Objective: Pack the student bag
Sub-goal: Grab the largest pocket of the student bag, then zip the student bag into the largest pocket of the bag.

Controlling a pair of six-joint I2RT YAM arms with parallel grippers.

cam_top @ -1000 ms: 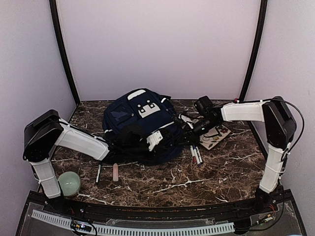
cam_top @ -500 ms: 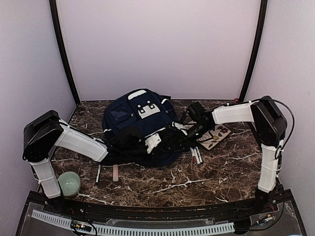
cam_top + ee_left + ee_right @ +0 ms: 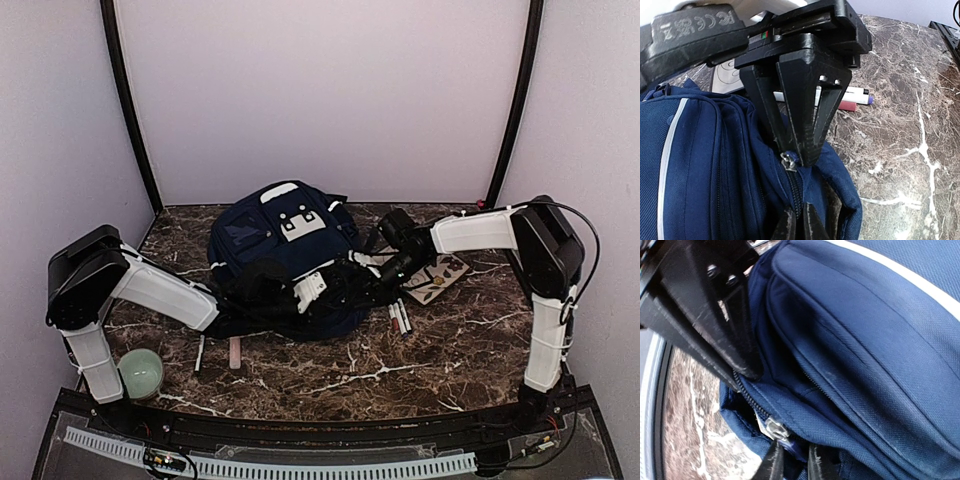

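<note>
Your student bag point(image 3: 272, 238) lies at the middle of the tabletop point(image 3: 420, 370), toward the back wall. It is a bulky mound of navy woven fabric with pale piping and light patches on its upper face. Up close, the cloth shows a fine twill weave, and a dark coil zipper runs along the seam at the bag's near right corner.

Your left end effector point(image 3: 799, 223) has its black fingers pressed together on the seam fabric beside that zipper. Your right end effector point(image 3: 792, 465) meets it from the opposite side. Its angular black fingers are nearly together, pinching the blue tab of the zipper pull point(image 3: 775, 430), with the small metal slider just above the fingertips.

Just to the right of the bag lie slim white markers point(image 3: 398, 318) with coloured caps, and behind them a flat printed card point(image 3: 438, 280). In front of the bag you have a thin white pen point(image 3: 200, 352) and a short pink stick point(image 3: 235, 350). A pale green round object point(image 3: 140, 372) sits by the left arm's base. The tabletop is glossy brown marble with white veins.
</note>
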